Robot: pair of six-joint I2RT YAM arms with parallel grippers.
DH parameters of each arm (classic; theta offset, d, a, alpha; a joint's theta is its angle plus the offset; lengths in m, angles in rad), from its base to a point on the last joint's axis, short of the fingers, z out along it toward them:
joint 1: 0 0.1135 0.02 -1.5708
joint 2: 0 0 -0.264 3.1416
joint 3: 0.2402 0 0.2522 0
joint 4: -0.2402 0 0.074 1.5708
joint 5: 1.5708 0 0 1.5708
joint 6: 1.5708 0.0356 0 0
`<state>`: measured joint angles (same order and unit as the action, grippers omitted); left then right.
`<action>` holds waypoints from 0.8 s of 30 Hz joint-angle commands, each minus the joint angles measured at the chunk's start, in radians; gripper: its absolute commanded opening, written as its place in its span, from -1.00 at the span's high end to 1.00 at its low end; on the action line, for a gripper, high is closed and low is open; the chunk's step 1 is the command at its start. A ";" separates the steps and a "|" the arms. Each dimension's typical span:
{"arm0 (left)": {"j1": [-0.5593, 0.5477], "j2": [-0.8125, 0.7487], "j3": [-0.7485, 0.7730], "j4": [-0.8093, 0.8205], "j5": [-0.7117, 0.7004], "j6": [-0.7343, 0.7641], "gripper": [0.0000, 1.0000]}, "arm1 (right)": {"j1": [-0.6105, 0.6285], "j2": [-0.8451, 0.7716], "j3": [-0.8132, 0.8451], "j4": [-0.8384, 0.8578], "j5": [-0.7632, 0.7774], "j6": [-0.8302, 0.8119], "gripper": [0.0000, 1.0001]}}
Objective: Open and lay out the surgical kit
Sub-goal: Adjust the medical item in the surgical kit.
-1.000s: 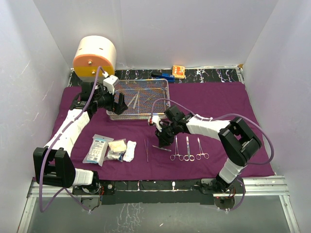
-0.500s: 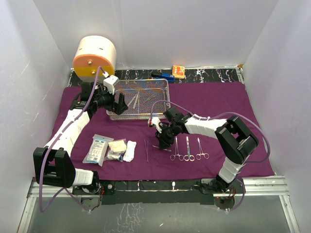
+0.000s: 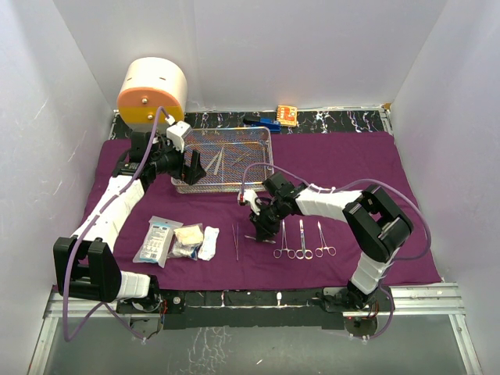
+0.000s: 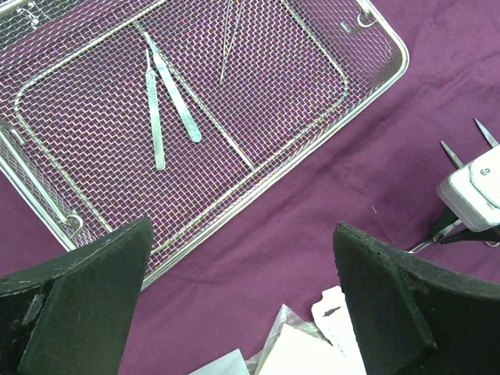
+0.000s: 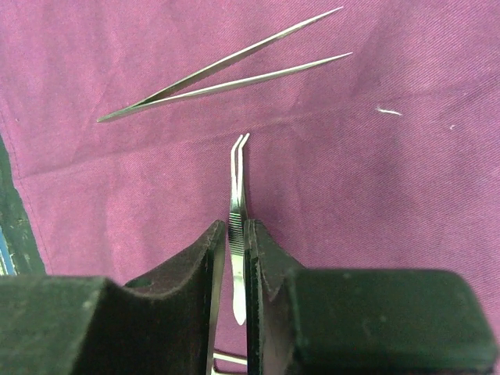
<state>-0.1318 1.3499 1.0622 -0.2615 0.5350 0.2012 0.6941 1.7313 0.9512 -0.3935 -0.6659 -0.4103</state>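
Kit status: the large purple cloth wrap (image 3: 344, 164) lies spread flat across the table. The rectangular silver wire-mesh tray (image 3: 250, 152) sits on its far left-centre part. Two flat steel instrument handles (image 4: 168, 101) lie side by side in the tray, with a thin pointed instrument (image 4: 226, 47) further in.

Near the middle of the cloth, the right gripper (image 5: 236, 234) has its fingers pressed together on small steel curved-tip tweezers (image 5: 237, 180), whose bent tip points towards the long straight steel tweezers (image 3: 236, 242) lying just beside. Contact between the held tweezers and the cloth cannot be confirmed.

Three ring-handled steel forceps (image 3: 302, 241) lie in a row to the right of that gripper. White printed packets (image 3: 158, 238) and rolled white gauze (image 3: 199, 242) lie near the cloth's front left.

The left gripper (image 4: 242, 226) is spread wide, holding nothing, over the tray's near edge.
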 commanded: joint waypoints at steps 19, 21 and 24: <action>0.007 -0.043 -0.011 0.007 0.025 0.014 -0.97 | 0.040 -0.057 -0.023 0.050 0.036 0.061 0.96; 0.008 -0.043 -0.011 0.006 0.026 0.015 -0.97 | 0.047 -0.064 -0.027 0.054 0.045 0.067 0.99; 0.008 -0.041 -0.013 0.007 0.026 0.016 -0.97 | 0.058 -0.070 -0.032 0.058 0.061 0.068 1.00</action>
<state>-0.1318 1.3499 1.0618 -0.2615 0.5358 0.2073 0.7349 1.7081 0.9325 -0.3794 -0.6281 -0.3569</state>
